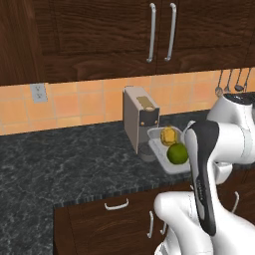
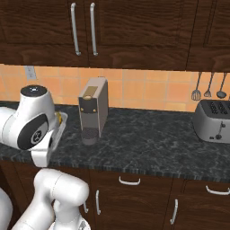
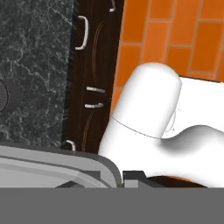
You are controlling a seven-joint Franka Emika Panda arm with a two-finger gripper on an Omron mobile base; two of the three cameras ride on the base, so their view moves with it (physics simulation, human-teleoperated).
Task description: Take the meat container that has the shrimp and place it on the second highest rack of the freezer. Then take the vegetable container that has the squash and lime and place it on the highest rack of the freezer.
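My claw holds the near rim of the vegetable container. The lime and squash lie inside, held up above the dark stone counter beside the coffee machine. I judge this the second step: lift level, then turn toward the freezer. Beyond stand orange tiles and dark cabinets.
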